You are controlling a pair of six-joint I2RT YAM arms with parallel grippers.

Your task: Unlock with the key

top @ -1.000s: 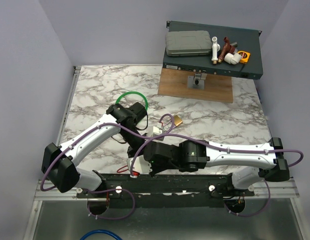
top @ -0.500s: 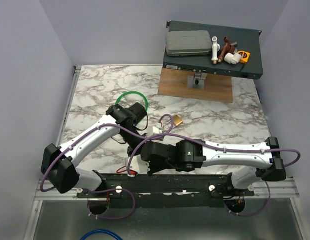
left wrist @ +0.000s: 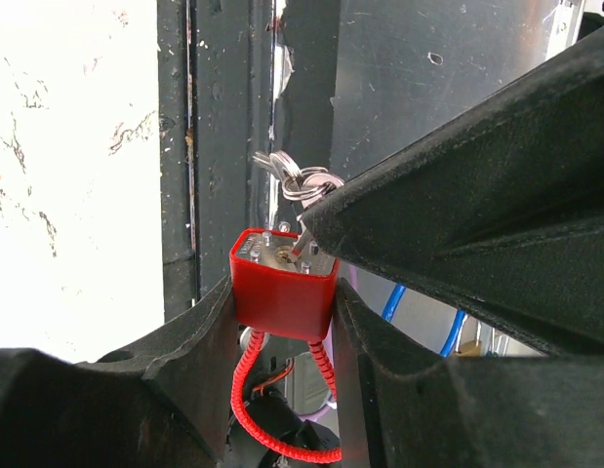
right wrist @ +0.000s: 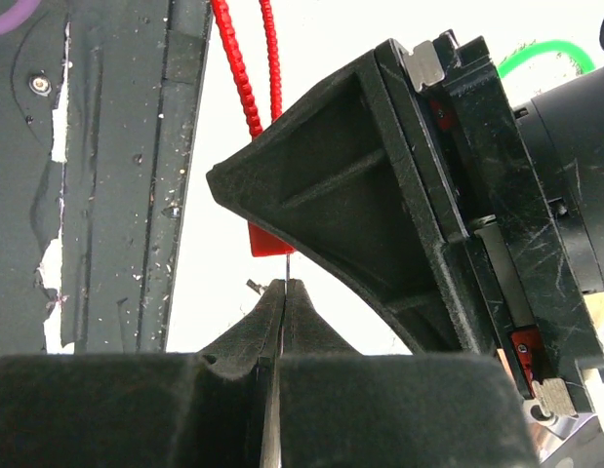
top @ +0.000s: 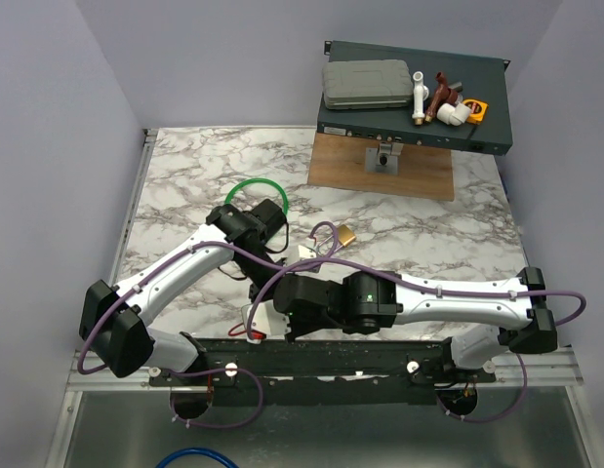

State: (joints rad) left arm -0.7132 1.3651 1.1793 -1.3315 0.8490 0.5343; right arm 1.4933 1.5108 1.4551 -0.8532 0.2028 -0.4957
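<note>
My left gripper (left wrist: 282,314) is shut on a small red padlock (left wrist: 282,291) with a red coiled cable shackle (left wrist: 245,390), and holds it at the table's near edge (top: 260,333). A metal key (left wrist: 303,242) with silver split rings (left wrist: 297,180) sticks in the lock's keyhole face. My right gripper (right wrist: 284,285) is shut on the key, whose thin blade (right wrist: 285,263) shows edge-on between its tips and the red lock (right wrist: 267,242). The right gripper's finger (left wrist: 458,195) covers most of the key in the left wrist view.
A brass padlock (top: 347,235) lies mid-table and a green cable loop (top: 255,185) lies behind the left arm. A wooden board (top: 380,175) and a dark case with parts (top: 414,97) stand at the back right. The black base rail (top: 331,356) runs under both grippers.
The right arm's wrist has shifted slightly left and turned a little with the key. The red lock and left gripper have stayed almost in place.
</note>
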